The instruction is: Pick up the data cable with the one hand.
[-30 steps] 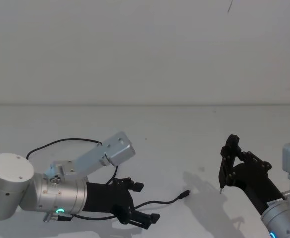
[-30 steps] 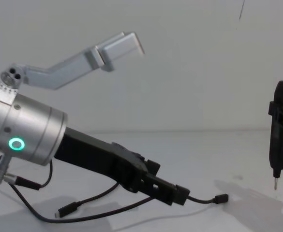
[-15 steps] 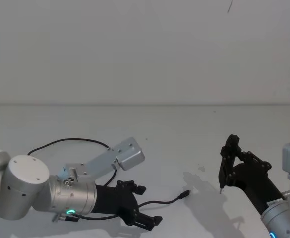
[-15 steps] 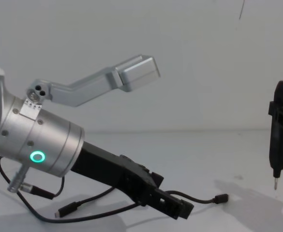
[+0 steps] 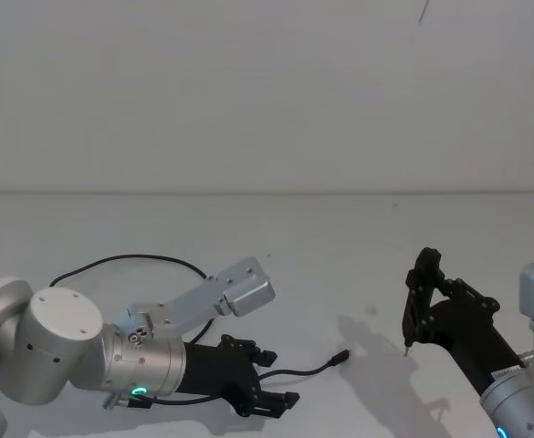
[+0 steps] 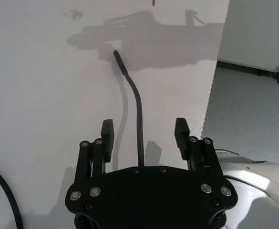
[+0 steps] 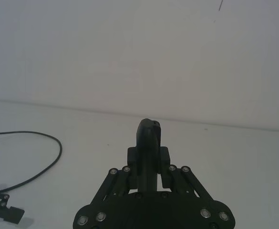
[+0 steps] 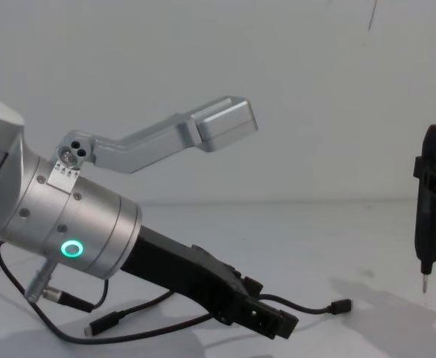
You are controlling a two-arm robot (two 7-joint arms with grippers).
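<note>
Black data cable (image 6: 140, 102) lies between the left gripper's (image 6: 144, 131) 2 spread jaws. Right gripper (image 7: 149, 161), parked, pinches a pen-like tool (image 8: 430, 201).

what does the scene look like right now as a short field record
left gripper: open, low over the table, jaws either side of the cable
cable: lying on the table, not yet gripped
plug: on the table ahead of the left jaws
right gripper: shut on tool, held above the table at right
</note>
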